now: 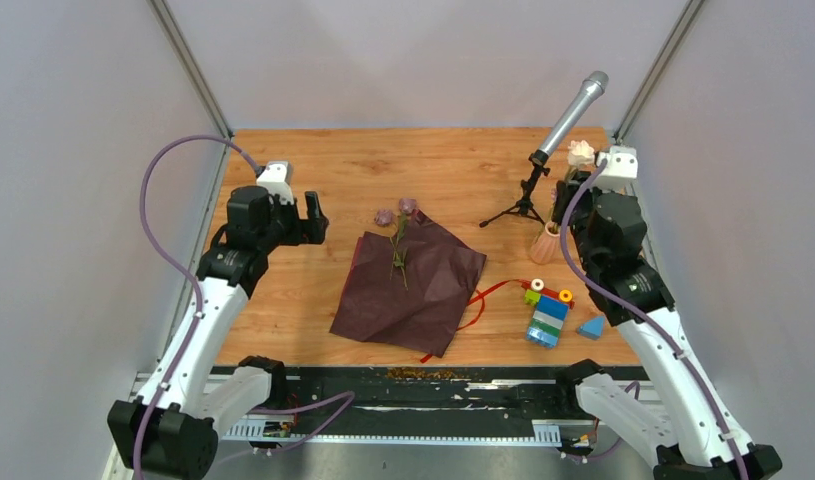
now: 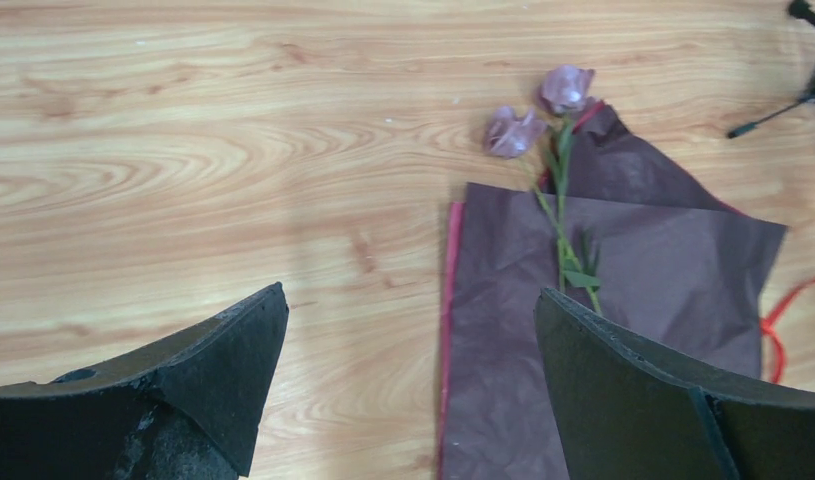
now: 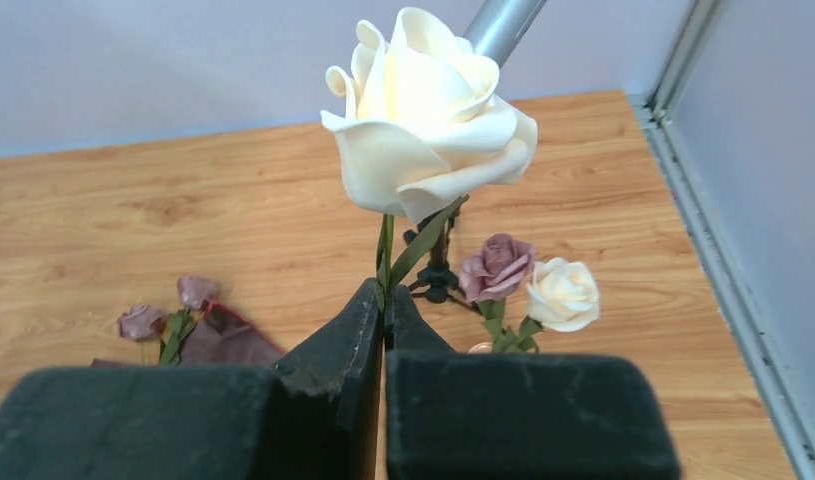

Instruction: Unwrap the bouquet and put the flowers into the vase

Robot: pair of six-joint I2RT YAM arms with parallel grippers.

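Two mauve flowers [image 1: 395, 214] lie loose on the unfolded wrapping paper [image 1: 413, 285] at the middle of the table [image 1: 313, 160], their heads just past its far edge and their thin green stems running back across the maroon sheet. To their left the left gripper [image 1: 311, 216] hangs above bare wood, fingers [image 2: 223, 370] spread wide and grasping nothing; its wrist view cuts off the near part of the paper. A red ribbon [image 1: 480, 300] trails from under the paper's right side, part of it hidden beneath the sheet. Further right a microphone [image 1: 573, 112] leans on its tripod, and just beside that stands the vase [image 1: 545, 243], its right side covered by the right arm. From the right wrist, the right gripper [image 3: 383, 295] is clenched on the stem of a large cream rose [image 3: 423, 110], held upright above the vase. A mauve rose [image 3: 496, 265] and a small cream rose [image 3: 563, 293] rise behind the fingers, which hide their stems and nearly all of the vase. Near the front edge sits a toy-brick stack [image 1: 549, 315] with a blue wedge [image 1: 590, 327] beside it.
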